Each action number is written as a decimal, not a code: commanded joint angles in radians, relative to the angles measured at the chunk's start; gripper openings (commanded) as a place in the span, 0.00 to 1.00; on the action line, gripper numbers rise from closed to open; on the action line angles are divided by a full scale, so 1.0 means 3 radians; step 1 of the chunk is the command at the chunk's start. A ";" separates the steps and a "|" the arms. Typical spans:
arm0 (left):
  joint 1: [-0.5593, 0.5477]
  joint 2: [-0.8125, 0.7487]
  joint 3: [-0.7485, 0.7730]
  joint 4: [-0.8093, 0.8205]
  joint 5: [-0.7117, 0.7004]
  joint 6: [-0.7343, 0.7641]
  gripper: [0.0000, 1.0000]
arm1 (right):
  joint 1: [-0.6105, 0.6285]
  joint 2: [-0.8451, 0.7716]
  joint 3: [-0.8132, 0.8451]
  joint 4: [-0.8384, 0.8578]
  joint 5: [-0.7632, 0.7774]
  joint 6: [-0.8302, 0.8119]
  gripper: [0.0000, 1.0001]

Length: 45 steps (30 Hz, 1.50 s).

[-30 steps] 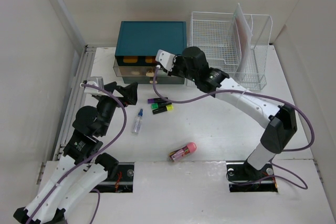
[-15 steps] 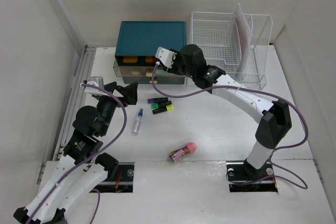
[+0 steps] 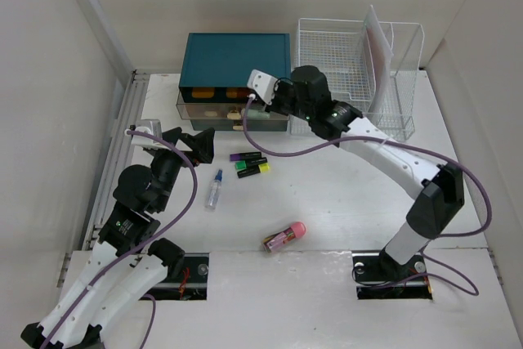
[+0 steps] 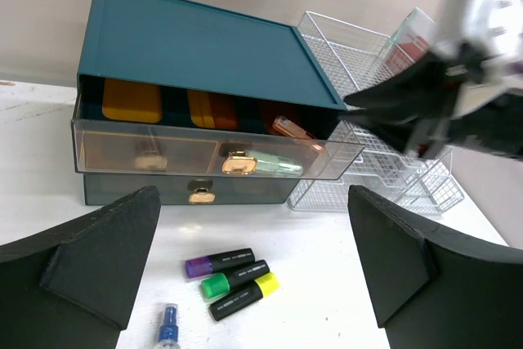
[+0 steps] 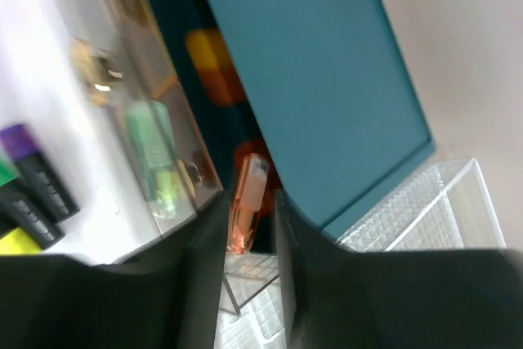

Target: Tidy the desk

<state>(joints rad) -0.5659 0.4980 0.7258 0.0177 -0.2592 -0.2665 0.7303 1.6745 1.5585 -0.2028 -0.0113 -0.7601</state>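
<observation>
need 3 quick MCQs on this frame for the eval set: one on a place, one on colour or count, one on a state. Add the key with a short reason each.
1. Where are the highlighters?
A inside the top drawer
B on the desk in front of the drawer box
C on top of the drawer box

2. What colours are their ends?
A red, blue, orange
B purple, green, yellow
C all pink

3. The top drawer is:
A pulled out
B shut
C lying on the desk

Key:
1 B, they lie on the white top just in front of the box.
2 B, one end of each colour shows.
3 A, its clear front sticks out beyond the box.
</observation>
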 commanded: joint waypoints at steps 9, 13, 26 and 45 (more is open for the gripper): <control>-0.0006 -0.0034 -0.0021 0.0166 -0.0056 -0.0007 0.99 | -0.0026 -0.0106 -0.0158 -0.0648 -0.1860 -0.0514 0.00; -0.0006 -0.0034 -0.0021 0.0166 -0.0056 -0.0007 0.99 | 0.0009 0.0144 -0.0072 -0.0567 -0.1574 -0.0433 0.00; -0.0006 -0.0034 -0.0021 0.0166 -0.0056 -0.0007 0.99 | 0.0352 0.0426 -0.0286 0.0664 0.0358 -0.0049 0.00; -0.0006 -0.0004 -0.0021 0.0166 -0.0056 -0.0007 0.99 | 0.0383 0.0892 -0.0112 0.1284 0.1515 -0.0084 0.00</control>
<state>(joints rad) -0.5659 0.4927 0.7258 0.0181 -0.2668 -0.2665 0.8513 1.9453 1.4727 0.0761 0.3656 -0.7887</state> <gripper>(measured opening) 0.989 0.009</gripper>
